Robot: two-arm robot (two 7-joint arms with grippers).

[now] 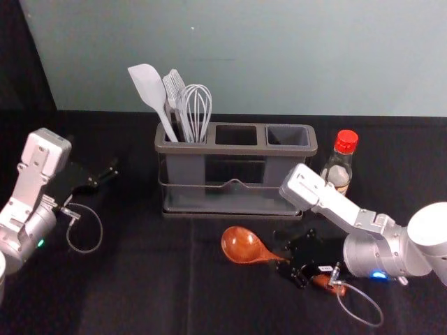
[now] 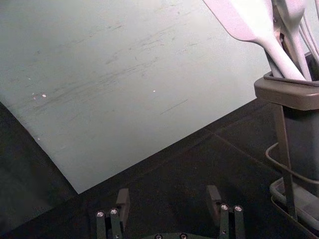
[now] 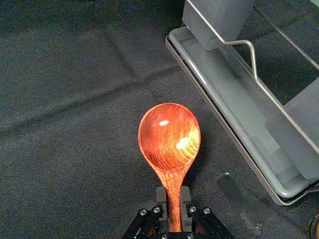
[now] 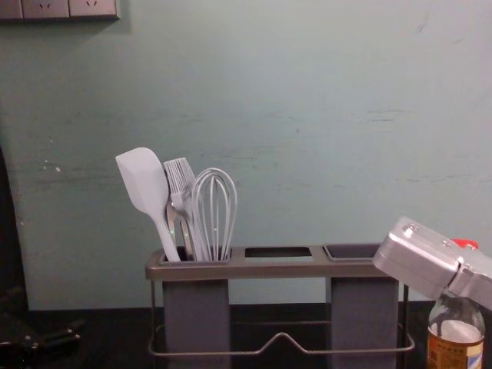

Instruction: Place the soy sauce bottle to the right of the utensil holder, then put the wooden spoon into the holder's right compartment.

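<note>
If the reddish, round-bowled wooden spoon [image 1: 242, 244], clamped by the right tool [image 3: 173, 196] before the grey oblong holder [image 1: 234, 149], is swung wide, the red-capped glass bottle [image 1: 339, 172] rightward could be toppled, the spread left tool [image 2: 168, 190] idle leftward.

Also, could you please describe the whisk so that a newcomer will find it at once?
Look for the long grey holder in front of the pale wall. The whisk stands in its left compartment, furthest right there. It alone has looped wires: the spatula is flat-bladed, and the brush has bristles.
</note>
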